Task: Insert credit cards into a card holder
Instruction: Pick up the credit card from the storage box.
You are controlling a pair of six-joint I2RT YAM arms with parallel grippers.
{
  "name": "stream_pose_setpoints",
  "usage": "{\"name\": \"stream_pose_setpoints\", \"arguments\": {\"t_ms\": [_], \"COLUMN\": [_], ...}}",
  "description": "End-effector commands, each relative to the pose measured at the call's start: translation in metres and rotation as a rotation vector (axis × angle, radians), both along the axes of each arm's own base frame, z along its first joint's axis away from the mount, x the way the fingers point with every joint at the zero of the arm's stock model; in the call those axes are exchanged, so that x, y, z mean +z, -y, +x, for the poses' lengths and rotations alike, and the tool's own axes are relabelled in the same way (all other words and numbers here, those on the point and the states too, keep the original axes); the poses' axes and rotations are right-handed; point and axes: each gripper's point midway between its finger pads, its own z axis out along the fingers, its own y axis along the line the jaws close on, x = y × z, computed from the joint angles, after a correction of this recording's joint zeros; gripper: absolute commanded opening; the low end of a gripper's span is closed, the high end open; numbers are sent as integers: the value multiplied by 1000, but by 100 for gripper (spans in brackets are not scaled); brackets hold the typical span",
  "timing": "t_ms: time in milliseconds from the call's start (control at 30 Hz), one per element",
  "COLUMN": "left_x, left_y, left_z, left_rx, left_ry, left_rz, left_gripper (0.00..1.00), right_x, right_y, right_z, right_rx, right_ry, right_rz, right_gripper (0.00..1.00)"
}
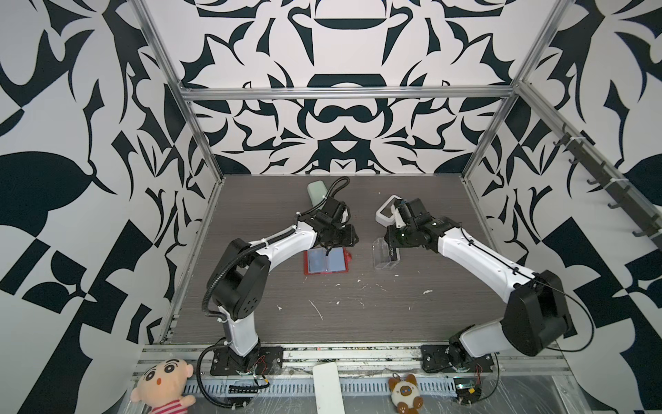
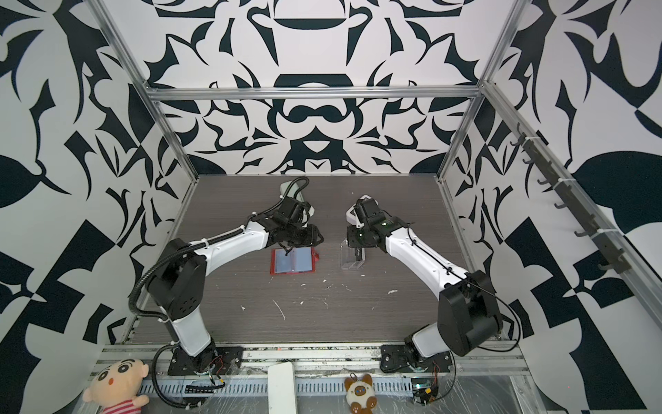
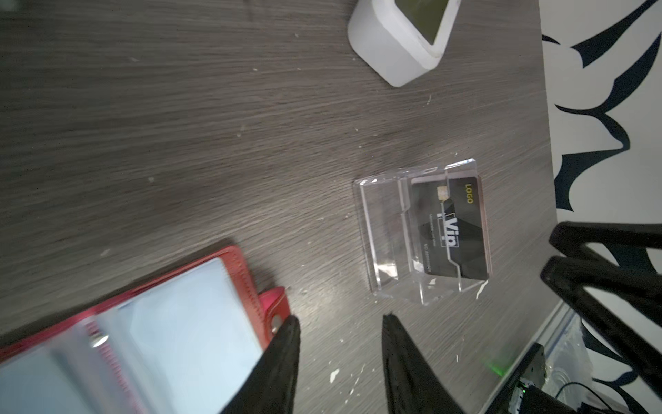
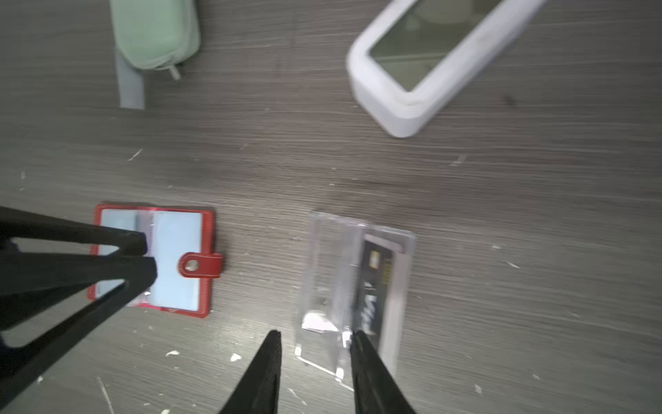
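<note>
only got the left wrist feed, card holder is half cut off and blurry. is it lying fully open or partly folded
Observer: Fully open. The right wrist view shows the whole card holder lying flat, both halves facing up.
Operator: ok, where am i over it
Observer: The left gripper has its tips by the clasp, at the holder's outer edge. They are not touching it.
Operator: and the other arm, got a card yet
Observer: No. The right gripper is open and empty, above one end of the clear stand, where the black VIP card sits.
</note>
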Motion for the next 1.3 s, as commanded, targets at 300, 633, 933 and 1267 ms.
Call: {"name": "stream_pose_setpoints", "arguments": {"t_ms": [300, 633, 933, 1267], "left_x": [-23, -44, -59, -72], "left_y": [63, 77, 79, 77], "left_z": [-13, -10, -8, -8], "left_rx": [-154, -162, -133, -120], "left_ry": [-126, -196, -235, -258], "left_rz": [-30, -39, -24, -1], "left_gripper": [45, 46, 46, 45], "right_x": [-18, -33, -44, -54], "right_y": [28, 26, 26, 23], "right_z": [-6, 0, 3, 5], "right_rx": [10, 6, -4, -1], "right_ry": [-89, -124, -153, -177], "right_rz": [-26, -35, -41, -33], "right_gripper": [42, 43, 43, 43]}}
